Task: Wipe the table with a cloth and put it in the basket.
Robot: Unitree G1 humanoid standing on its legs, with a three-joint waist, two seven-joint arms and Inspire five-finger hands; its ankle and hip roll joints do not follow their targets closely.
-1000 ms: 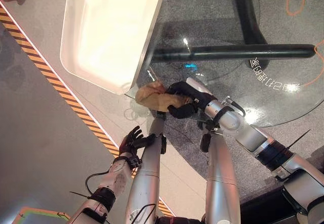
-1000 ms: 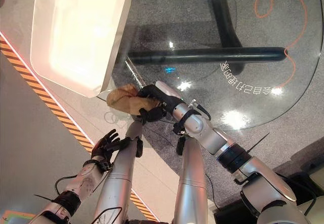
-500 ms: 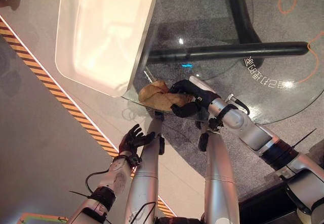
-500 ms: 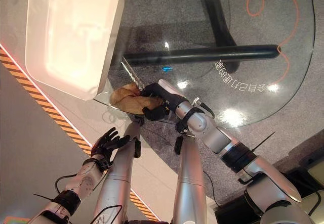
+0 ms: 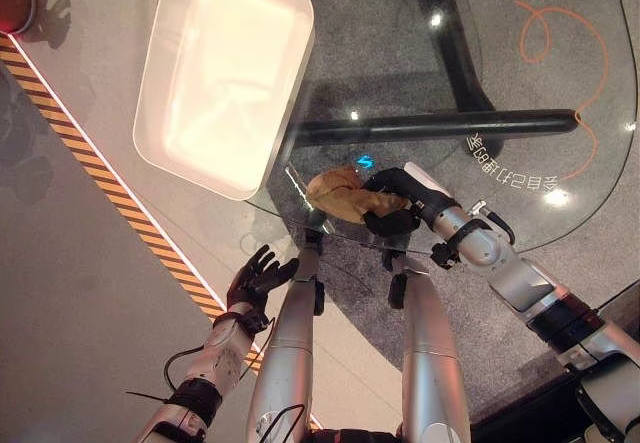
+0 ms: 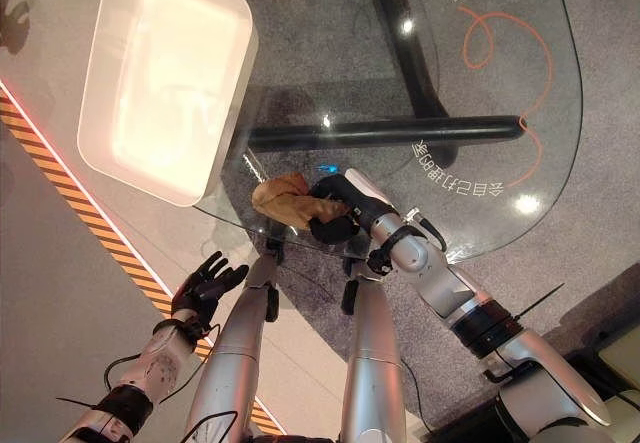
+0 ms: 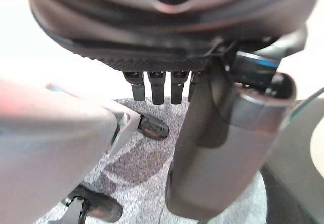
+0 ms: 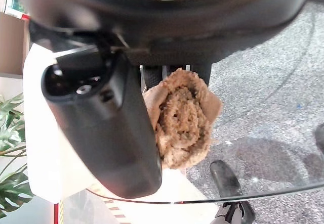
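Table: the round glass table (image 5: 520,113) lies under my head camera; through its top I see a dark crossed base and grey floor.
Basket: the white rectangular basket (image 5: 180,153) sits at the table's left edge, well apart from my left hand and just beyond the cloth.
Right hand: my right hand (image 5: 400,201) is just above the glass near the table's near-left rim, fingers and thumb curled round the cloth.
Cloth: the tan cloth (image 5: 338,191) is bunched in my right hand, held just above the glass, with most of it sticking out toward the basket; close up it shows as a crumpled wad (image 8: 182,118) against my thumb.
Left hand: my left hand (image 5: 255,278) hangs low off the table, over the floor by a striped line, fingers spread and holding nothing.
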